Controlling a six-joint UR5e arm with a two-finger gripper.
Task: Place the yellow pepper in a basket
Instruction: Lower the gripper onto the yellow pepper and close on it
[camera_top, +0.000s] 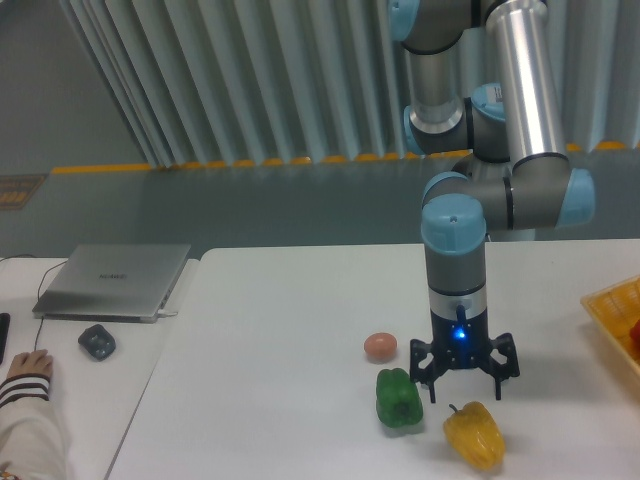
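The tool (463, 380) is seen spread wide and empty, pointing down just behind the yellow pepper (474, 435), which lies on its side near the front edge of the counter (280, 330), toward the right. The green pepper (399, 398) sits just beside it on the left, with a small pinkish egg (380, 346) a little further back. Only a corner of the basket (612, 312) is seen at the right edge of the counter, well apart from the pepper. The step in hand is judged to be the approach for the grasp. It would be done well if the tool were centred over the widest part of the yellow pepper, clear of the green one, and lowered until the fingers straddle the glossy, lobed body before being closed gently, since a smooth skin may slip
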